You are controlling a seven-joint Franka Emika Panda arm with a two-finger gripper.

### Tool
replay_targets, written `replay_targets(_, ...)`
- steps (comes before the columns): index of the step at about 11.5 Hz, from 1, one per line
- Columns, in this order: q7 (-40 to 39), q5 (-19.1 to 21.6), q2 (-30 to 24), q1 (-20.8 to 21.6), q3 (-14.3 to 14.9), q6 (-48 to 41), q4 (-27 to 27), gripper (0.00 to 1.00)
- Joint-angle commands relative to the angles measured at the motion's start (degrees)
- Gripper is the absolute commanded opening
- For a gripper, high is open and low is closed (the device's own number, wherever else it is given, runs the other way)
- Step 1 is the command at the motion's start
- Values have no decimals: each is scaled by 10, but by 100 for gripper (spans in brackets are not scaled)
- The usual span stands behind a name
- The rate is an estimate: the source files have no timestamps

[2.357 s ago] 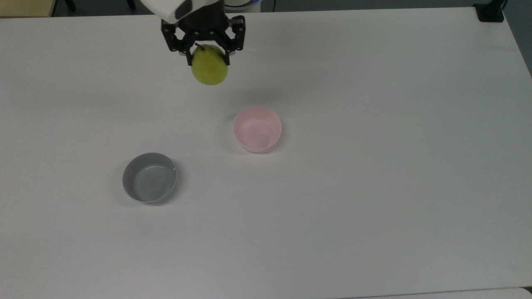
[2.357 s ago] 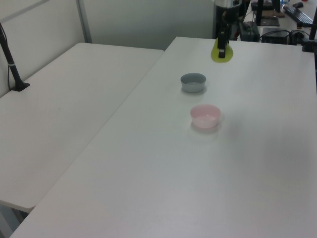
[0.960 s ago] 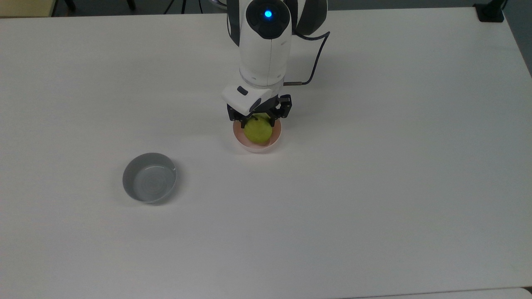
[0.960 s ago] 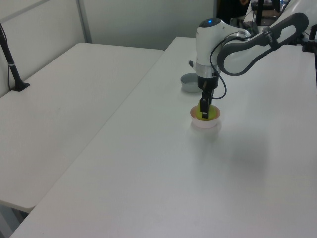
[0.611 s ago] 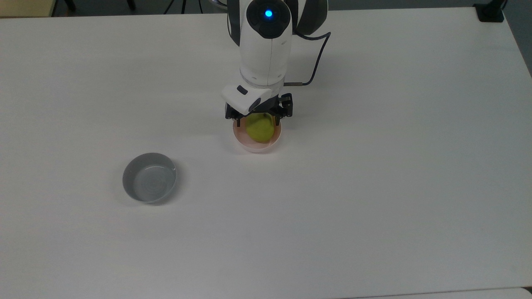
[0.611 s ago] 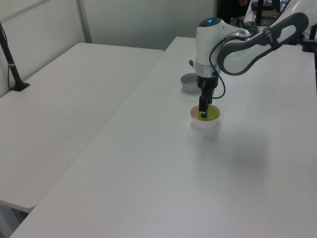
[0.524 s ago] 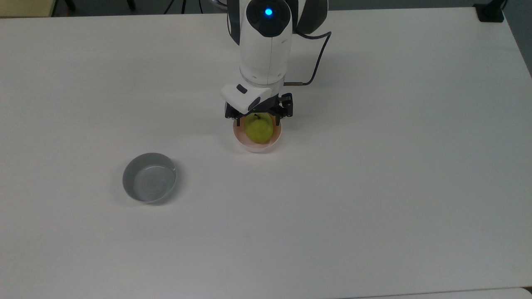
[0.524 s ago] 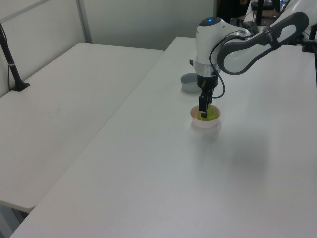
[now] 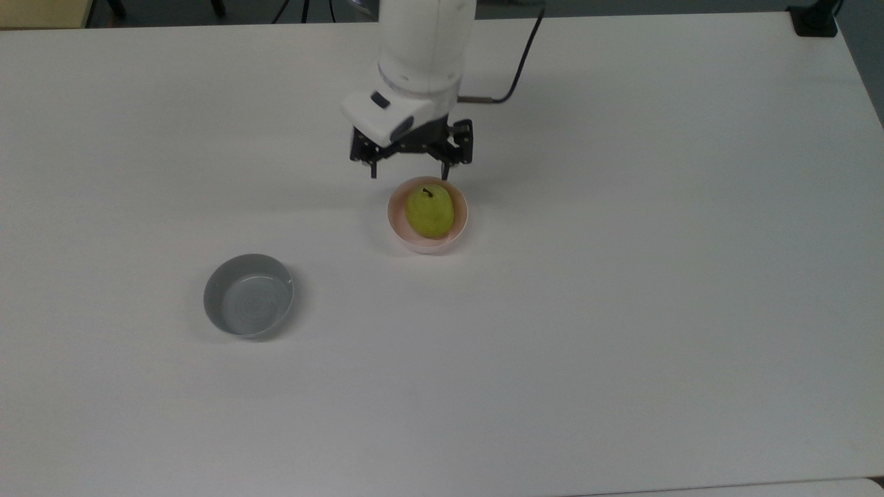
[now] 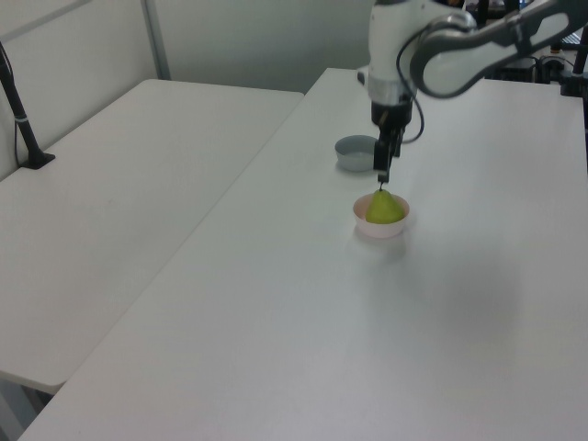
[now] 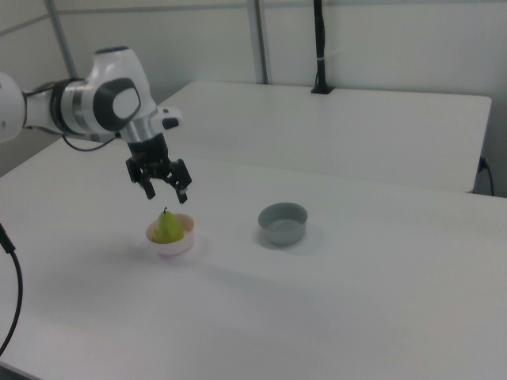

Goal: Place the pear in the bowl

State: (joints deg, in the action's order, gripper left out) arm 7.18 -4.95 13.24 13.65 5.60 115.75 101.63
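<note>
The yellow-green pear (image 9: pixel 429 211) (image 10: pixel 384 209) (image 11: pixel 165 227) rests inside the pale pink bowl (image 9: pixel 458 232) (image 10: pixel 380 230) (image 11: pixel 178 247), its dark stem pointing up. My gripper (image 9: pixel 409 170) (image 10: pixel 381 174) (image 11: pixel 165 193) hangs open just above the bowl, clear of the pear, with nothing between its black fingers (image 9: pixel 445 168).
A grey round bowl (image 9: pixel 215 301) (image 10: pixel 356 152) (image 11: pixel 283 224) stands apart from the pink one on the white table (image 9: pixel 621 310). A second white table (image 10: pixel 110 220) adjoins it in the left view. A black post (image 11: pixel 320 47) stands at the far table's back edge.
My gripper has let go of the pear and risen, drawing back toward the top view's upper left. The pear now sits free in the pink bowl.
</note>
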Motion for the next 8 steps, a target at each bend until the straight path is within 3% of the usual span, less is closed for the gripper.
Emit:
replay_targets(1,5,-9,-95,-36,1,-82,-4,100)
replay_targets(4,0,-2,-161,-58,4,-172,-19,100)
replay_targets(8,-121,35,-185,-101,8,-185,-31,100)
